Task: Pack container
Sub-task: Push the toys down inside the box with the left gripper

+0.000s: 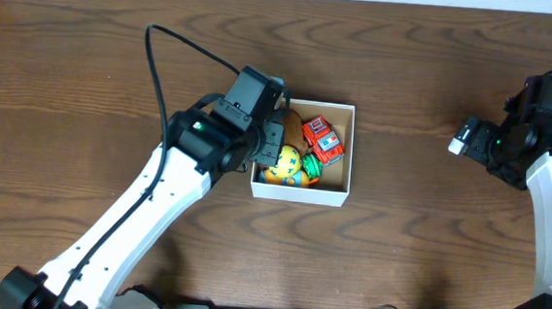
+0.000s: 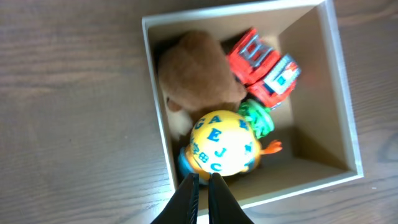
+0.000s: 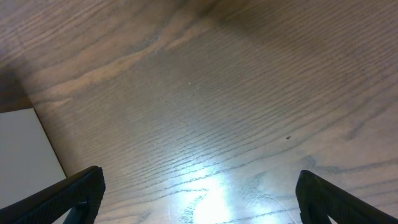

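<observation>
Now, from overhead, the small square white cardboard container [image 1: 299,194] sits mid-way across the dark wooden surface [image 1: 88,54], with the left hand [image 1: 274,156] over its left edge and the right hand [image 1: 464,138] well apart. On the left wrist view, the fingers are pinched nearly together and hold nothing, well above the yellow plastic ball [image 2: 222,144]. One nudge could roll it out or drag the wall. Its blue letters A, E, J and C are readable. On the right wrist view, that hand is spread wide and empty over bare wood.
</observation>
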{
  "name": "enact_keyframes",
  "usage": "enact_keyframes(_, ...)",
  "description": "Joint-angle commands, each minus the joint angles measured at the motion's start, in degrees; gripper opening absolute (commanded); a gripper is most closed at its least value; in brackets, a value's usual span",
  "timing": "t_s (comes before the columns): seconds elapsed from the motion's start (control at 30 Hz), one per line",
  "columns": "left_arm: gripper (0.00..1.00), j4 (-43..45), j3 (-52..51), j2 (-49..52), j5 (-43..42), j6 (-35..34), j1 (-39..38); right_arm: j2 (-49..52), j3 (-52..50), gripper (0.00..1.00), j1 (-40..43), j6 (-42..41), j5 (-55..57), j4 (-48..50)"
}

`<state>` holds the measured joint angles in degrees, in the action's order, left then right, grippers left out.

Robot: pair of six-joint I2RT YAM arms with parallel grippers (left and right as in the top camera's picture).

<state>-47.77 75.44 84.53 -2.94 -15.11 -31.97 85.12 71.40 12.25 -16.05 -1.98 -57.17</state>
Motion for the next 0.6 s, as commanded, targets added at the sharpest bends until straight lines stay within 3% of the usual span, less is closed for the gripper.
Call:
enact_keyframes(0.0, 0.08, -0.37, -1.66, 4.24, 0.55, -0.63, 0.17, 0.39, -0.37, 0.99, 0.07, 0.5, -0.42, 0.09)
enact_keyframes(0.27, 0.06, -0.15, -2.1, 15.17, -4.48, -1.68, 0.13, 0.39, -0.37, 0.99, 0.07, 0.52, -0.42, -0.09)
enact_keyframes(0.57, 0.06, 0.35, -1.81, 17.33, -8.44, 0.33, -0.66, 0.39, -0.37, 0.99, 0.07, 0.5, -0.42, -0.04)
